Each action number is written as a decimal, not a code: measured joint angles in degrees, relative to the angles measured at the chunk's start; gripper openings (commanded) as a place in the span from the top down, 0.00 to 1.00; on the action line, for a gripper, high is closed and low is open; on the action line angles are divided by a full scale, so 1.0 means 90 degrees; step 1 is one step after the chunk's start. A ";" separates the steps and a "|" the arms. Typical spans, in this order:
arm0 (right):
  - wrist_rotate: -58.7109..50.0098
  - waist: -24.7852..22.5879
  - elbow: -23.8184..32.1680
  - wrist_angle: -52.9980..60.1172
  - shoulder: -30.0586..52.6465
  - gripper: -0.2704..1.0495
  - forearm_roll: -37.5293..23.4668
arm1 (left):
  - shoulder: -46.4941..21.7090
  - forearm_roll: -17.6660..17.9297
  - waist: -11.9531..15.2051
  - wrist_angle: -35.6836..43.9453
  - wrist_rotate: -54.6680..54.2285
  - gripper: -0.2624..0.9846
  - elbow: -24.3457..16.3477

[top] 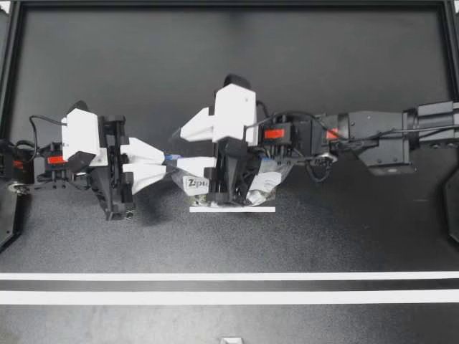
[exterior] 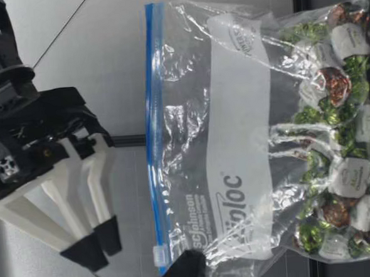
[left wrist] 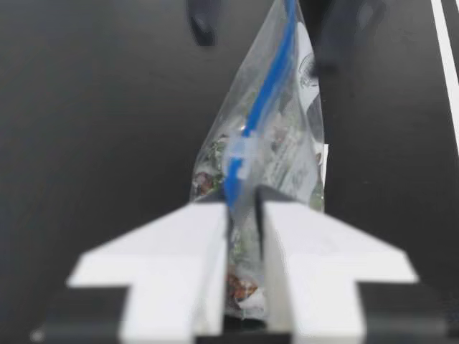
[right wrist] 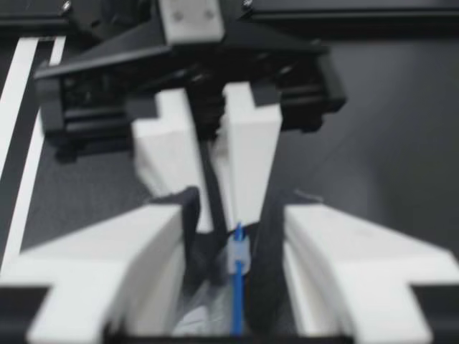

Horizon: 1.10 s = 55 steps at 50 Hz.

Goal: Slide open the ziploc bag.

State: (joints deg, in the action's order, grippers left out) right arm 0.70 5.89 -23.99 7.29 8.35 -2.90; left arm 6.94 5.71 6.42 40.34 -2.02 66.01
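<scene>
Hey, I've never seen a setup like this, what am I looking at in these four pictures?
Two robot arms work at a black table. One picture looks straight down, one looks across from table height, and one comes from a camera on each wrist. My left gripper has two white fingers pinching the end of a clear plastic zip bag of wrapped sweets, which stands with its blue zip strip on top. My right gripper hangs open over the strip, with the small pale slider below its fingertips.
</scene>
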 measured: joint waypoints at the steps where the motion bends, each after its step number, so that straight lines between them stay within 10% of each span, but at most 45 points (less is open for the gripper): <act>1: 0.0000 -0.0010 0.0000 -0.0010 0.0010 0.38 0.0000 | 0.0000 0.0000 0.0000 0.0000 0.0000 0.88 -0.0010; 36: 0.0000 -0.0020 0.0273 -0.0645 0.0381 0.41 0.0000 | 0.0137 -0.0049 -0.0020 -0.0020 0.0059 0.91 0.0000; 55: 0.0000 -0.0020 0.0273 -0.1006 0.0371 0.58 0.0000 | 0.0137 -0.0049 -0.0029 -0.0029 0.0049 0.91 0.0000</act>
State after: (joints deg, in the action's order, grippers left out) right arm 0.70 5.71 -21.53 -1.76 11.69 -2.90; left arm 8.17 5.27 6.15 40.08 -1.58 66.01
